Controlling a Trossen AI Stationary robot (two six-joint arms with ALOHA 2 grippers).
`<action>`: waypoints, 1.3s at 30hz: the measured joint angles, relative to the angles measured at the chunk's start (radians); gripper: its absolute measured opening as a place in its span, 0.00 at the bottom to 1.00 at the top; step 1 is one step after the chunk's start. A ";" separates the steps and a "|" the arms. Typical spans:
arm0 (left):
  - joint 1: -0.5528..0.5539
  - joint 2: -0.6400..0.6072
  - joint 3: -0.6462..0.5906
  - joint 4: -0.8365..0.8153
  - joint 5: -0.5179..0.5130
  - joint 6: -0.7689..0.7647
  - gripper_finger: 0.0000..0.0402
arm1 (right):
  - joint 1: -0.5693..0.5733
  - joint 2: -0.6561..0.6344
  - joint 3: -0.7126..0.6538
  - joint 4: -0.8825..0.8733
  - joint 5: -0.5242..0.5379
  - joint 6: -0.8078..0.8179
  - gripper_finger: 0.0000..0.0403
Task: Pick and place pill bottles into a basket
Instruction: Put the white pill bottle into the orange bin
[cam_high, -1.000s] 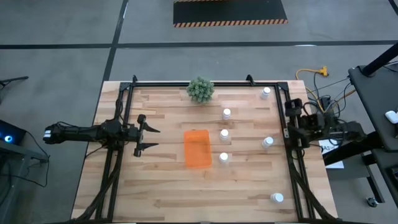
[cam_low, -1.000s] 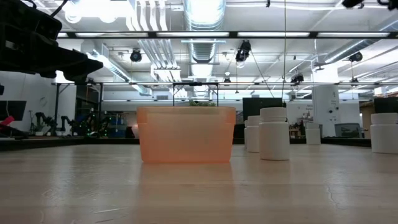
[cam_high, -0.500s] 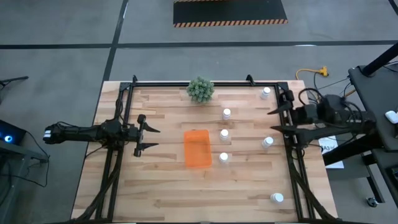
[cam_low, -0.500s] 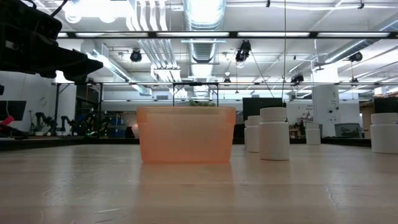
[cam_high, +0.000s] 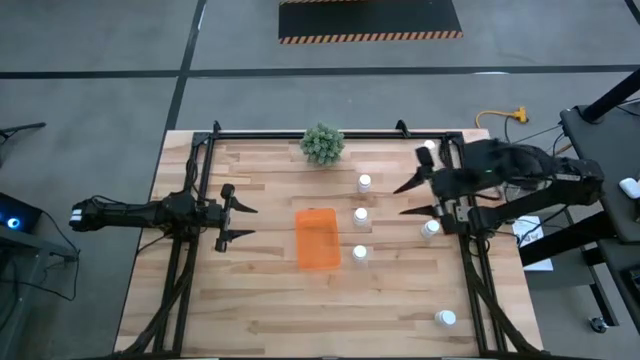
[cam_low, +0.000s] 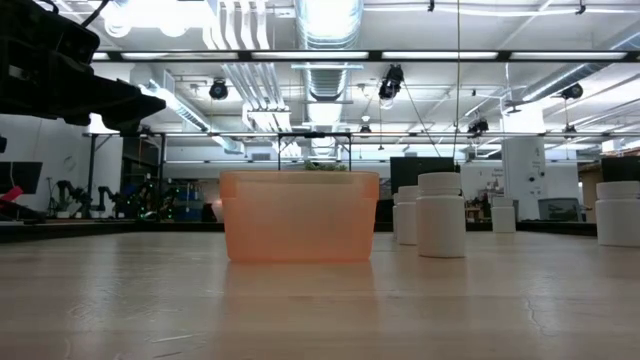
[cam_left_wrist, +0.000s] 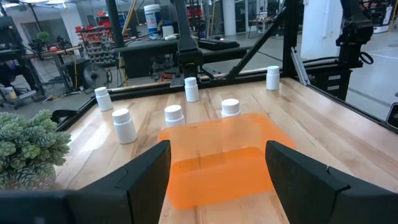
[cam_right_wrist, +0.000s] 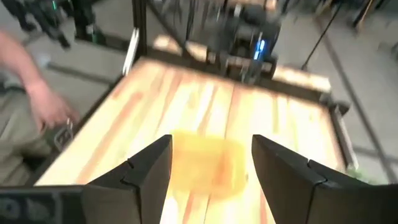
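Observation:
The orange basket (cam_high: 318, 238) stands on the middle of the wooden table; it also shows in the left wrist view (cam_left_wrist: 217, 155) and the low view (cam_low: 300, 215). Three white pill bottles (cam_high: 365, 183) (cam_high: 361, 215) (cam_high: 359, 253) stand upright in a row just right of it. More stand farther right (cam_high: 431, 228), near the front right (cam_high: 445, 318) and at the far right corner (cam_high: 427, 149). My left gripper (cam_high: 243, 221) is open and empty, left of the basket. My right gripper (cam_high: 408, 198) is open and empty above the table, between the row and the right-hand bottle.
A small green bushy plant (cam_high: 322, 144) stands at the table's far edge. A black frame (cam_high: 330, 132) runs along the table's far, left and right sides. A person (cam_right_wrist: 28, 93) shows beside the table in the blurred right wrist view.
My right gripper has swung out from the table's right edge toward the left, over the table, and now stands near the row of bottles. The bottles and the basket have stayed where they were.

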 joint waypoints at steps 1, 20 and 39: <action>0.000 0.000 0.000 0.000 0.000 0.000 0.61 | 0.000 0.030 0.027 -0.034 0.000 0.000 0.52; 0.000 0.000 0.000 0.000 0.000 0.000 0.61 | 0.000 0.416 0.135 -0.295 -0.004 -0.003 0.52; 0.000 0.000 0.000 0.000 0.000 0.000 0.61 | 0.002 0.645 0.076 -0.228 -0.113 -0.047 0.52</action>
